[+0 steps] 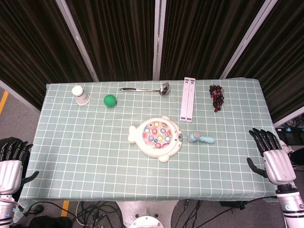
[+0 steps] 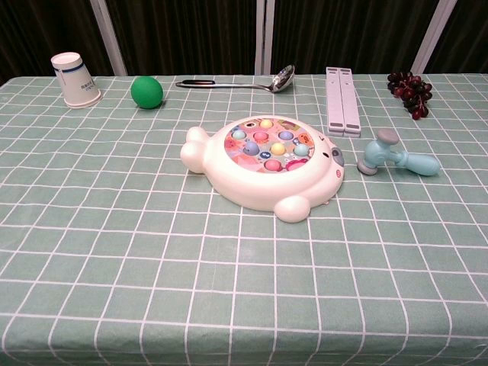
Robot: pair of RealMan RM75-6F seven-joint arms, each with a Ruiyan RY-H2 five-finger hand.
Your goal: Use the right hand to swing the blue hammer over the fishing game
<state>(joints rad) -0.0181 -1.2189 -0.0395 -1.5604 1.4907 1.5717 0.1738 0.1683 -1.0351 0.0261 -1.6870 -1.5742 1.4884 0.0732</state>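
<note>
The blue hammer (image 2: 396, 158) lay just right of the fishing game (image 2: 267, 160), looking light, rigid plastic; best grabbed by its handle. The right hand (image 1: 275, 159) waited empty, fingers spread.

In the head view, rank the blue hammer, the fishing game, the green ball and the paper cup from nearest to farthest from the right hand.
From the right hand:
1. Blue hammer, just right of the game.
2. Fishing game, table centre.
3. Green ball, far left of centre.
4. Paper cup, far left corner area.
</note>
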